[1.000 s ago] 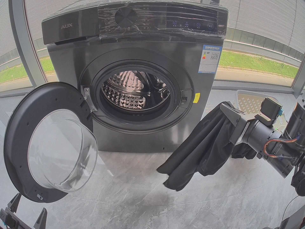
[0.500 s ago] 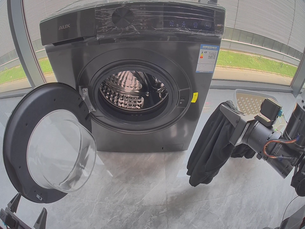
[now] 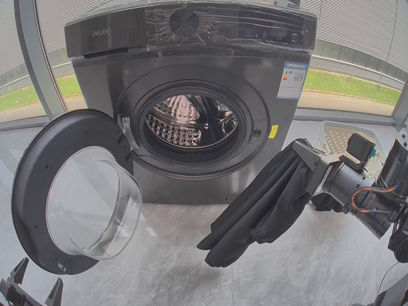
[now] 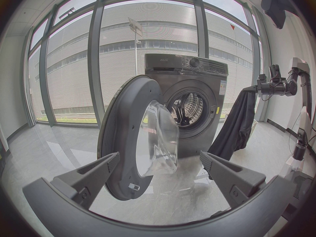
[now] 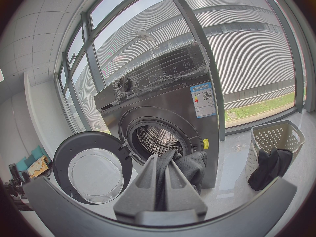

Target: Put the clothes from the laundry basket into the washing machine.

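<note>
Hanging from my right gripper (image 5: 161, 163), fingers pinched shut on it, one black fabric garment (image 3: 263, 205) droops at lower right of the head view. A second dark garment (image 5: 270, 171) drapes over the one white perforated plastic laundry basket (image 5: 278, 137). One grey front-loading washing machine (image 3: 110, 81) stands centre, door (image 3: 51, 149) open. My left gripper (image 4: 159, 155) gapes wide.

Head and wrist cameras all face the washing machine (image 3: 191, 66).
</note>
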Tool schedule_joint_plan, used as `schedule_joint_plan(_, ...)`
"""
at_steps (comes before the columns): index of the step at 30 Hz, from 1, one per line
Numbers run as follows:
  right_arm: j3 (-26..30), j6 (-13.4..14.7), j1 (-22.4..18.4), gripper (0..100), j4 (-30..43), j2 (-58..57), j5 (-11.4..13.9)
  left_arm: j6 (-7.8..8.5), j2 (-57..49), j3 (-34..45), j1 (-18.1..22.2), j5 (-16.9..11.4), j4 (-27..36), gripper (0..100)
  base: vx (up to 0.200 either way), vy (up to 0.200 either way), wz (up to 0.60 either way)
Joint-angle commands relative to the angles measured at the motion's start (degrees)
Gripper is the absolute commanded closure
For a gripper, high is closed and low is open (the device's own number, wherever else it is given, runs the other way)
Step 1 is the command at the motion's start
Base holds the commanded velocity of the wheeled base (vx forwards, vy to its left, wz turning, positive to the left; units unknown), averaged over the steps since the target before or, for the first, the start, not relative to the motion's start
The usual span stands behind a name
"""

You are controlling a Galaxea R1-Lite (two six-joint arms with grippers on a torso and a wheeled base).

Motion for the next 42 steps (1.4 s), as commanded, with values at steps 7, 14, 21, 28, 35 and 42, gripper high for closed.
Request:
schedule_joint_plan(7,-0.79,4.38,0.72,100,-1.42,4.29,2.67,1.84,-0.96,1.01,0.19,-0.16,-0.1,0,0.0,0.0,0.0)
schedule_joint_plan(14,-3.08,4.56,0.81,100,-11.71,11.77,3.29,1.57,-0.96,1.01,0.19,-0.16,-0.1,0,0.0,0.0,0.0)
schedule_joint_plan(21,-3.78,4.38,1.16,100,-12.5,15.1,1.27,2.71,-0.96,1.01,0.27,-0.25,-0.19,0,0.0,0.0,0.0)
schedule_joint_plan(28,-5.8,4.29,2.21,100,-12.06,17.04,0.57,4.65,-0.96,1.01,0.19,-1.39,-0.27,0,0.0,0.0,0.0)
schedule_joint_plan(35,-6.68,4.03,2.56,100,-10.56,20.47,0.21,4.03,-0.96,0.22,0.27,-1.22,-1.59,0,0.0,0.0,0.0)
schedule_joint_plan(42,-14.86,3.24,5.29,100,-5.38,21.35,0.3,6.23,15.65,-14.02,0.36,-10.71,-3.88,0,0.0,0.0,0.0)
